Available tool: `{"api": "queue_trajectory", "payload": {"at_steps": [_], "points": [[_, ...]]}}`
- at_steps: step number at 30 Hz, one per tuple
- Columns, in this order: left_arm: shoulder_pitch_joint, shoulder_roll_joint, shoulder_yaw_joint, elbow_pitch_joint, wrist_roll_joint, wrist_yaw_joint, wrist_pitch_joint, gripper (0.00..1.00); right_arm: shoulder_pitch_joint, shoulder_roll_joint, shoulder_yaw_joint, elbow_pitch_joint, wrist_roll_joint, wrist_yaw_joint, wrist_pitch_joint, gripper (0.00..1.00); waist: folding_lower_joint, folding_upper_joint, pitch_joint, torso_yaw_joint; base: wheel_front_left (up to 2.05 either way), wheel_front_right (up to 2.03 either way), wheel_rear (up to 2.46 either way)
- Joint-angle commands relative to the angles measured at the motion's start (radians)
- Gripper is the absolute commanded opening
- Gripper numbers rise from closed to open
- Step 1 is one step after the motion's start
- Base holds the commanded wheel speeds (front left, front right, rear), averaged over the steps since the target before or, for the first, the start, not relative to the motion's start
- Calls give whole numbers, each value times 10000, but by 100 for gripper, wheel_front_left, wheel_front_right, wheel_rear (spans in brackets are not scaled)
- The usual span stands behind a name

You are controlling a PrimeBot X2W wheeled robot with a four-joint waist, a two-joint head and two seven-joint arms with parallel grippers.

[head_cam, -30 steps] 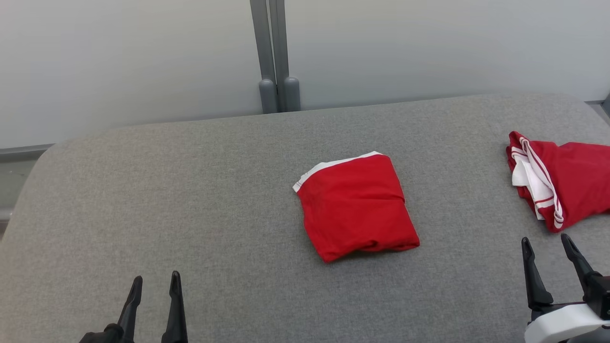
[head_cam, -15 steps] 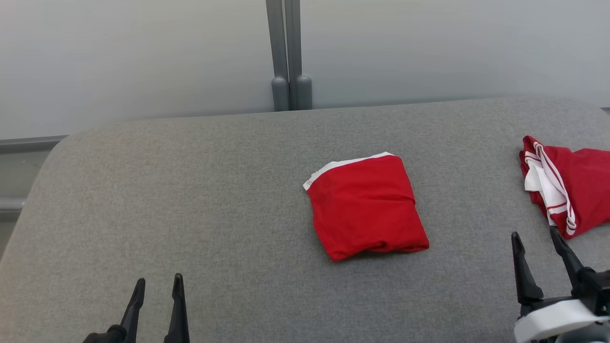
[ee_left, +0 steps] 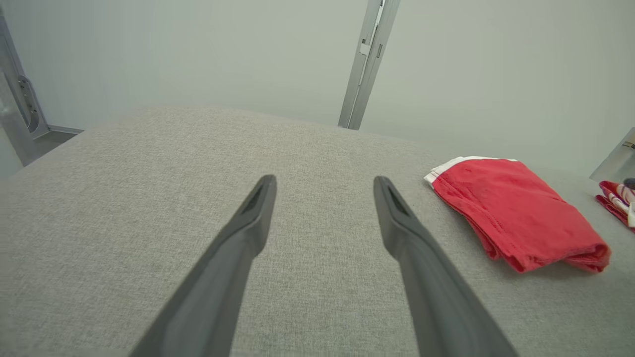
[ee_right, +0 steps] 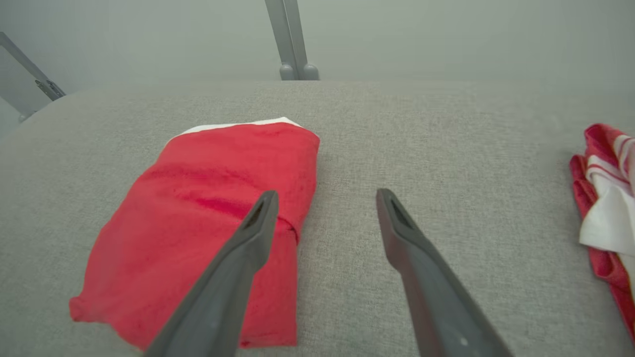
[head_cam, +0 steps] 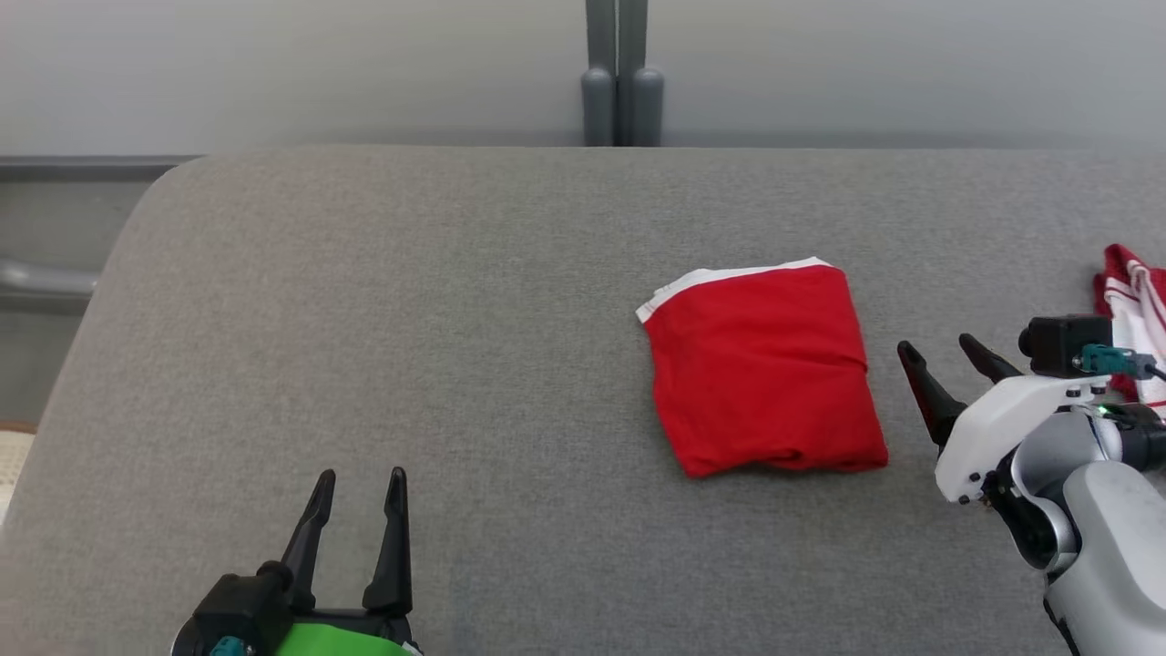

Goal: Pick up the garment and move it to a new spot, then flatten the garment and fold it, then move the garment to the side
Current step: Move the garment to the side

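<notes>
A red garment (head_cam: 765,364) with a white band along its far edge lies folded in a compact rectangle on the grey padded surface (head_cam: 410,301). It also appears at the right of the left wrist view (ee_left: 516,218) and at the left of the right wrist view (ee_right: 198,198). My right gripper (head_cam: 935,343) hovers open just off the garment's right edge, its left finger over that edge in its own view (ee_right: 326,193). Near the front edge, well left of the garment, my left gripper (head_cam: 362,474) stands open and empty (ee_left: 323,179).
A second, crumpled red-and-white garment (head_cam: 1134,301) lies at the far right, behind my right wrist (ee_right: 603,198). A grey post (head_cam: 622,82) stands against the pale wall behind the surface. The surface's rounded left corner (head_cam: 155,200) drops off to the floor.
The head camera has shifted, sliding the whole picture rightward. My right gripper has come down and moved in beside the folded garment's right edge. The garment itself lies as before.
</notes>
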Motion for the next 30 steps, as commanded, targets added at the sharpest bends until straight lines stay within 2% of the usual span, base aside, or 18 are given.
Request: {"api": "queue_trajectory", "payload": {"at_steps": [1, 6, 11, 12, 13, 16, 20, 25, 30], "points": [[-222, 18, -76, 18, -114, 80, 6, 100, -316, 7, -52, 308, 192, 4, 258, 100, 0, -1, 742, 1024, 0, 0, 0], [-275, 17, -357, 86, -341, 237, 6, 100, -751, 95, -306, 1420, 677, 4, 865, 100, 0, -1, 961, 1712, 0, 0, 0], [-184, 13, -366, 19, -414, 352, 6, 100, -1067, 550, -423, 2184, 1515, 4, 1491, 100, 0, -1, 1058, 1871, 0, 0, 0], [-173, 13, -352, 16, -415, 371, 6, 100, -1113, 657, -451, 2249, 1789, 4, 1645, 72, 0, -1, 1079, 1818, 0, 0, 0], [-191, 13, -359, 23, -388, 365, 6, 100, -1190, 715, -402, 2252, 2071, 6, 1783, 0, 0, -1, 1119, 1739, 0, 0, 0], [-355, 13, -361, -25, -370, 382, 6, 100, -1335, 642, -186, 2041, 2632, 6, 1958, 0, 0, -1, 1259, 1392, 0, 0, 0], [-496, 13, -318, -73, -344, 376, 6, 100, -1546, 1, 41, 1506, 2905, 4, 1860, 0, 0, -1, 1452, 631, 0, 0, 0], [-887, 15, -291, -64, -80, 242, 6, 100, -2125, -1436, -181, 486, 2908, 4, 2305, 0, 0, -1, 1958, -366, 0, 0, 0], [-1502, 18, -337, 7, 136, 113, 6, 100, -2797, -2813, -1079, 110, 2614, 4, 3423, 0, 0, -1, 2574, -692, 0, 0, 0]]}}
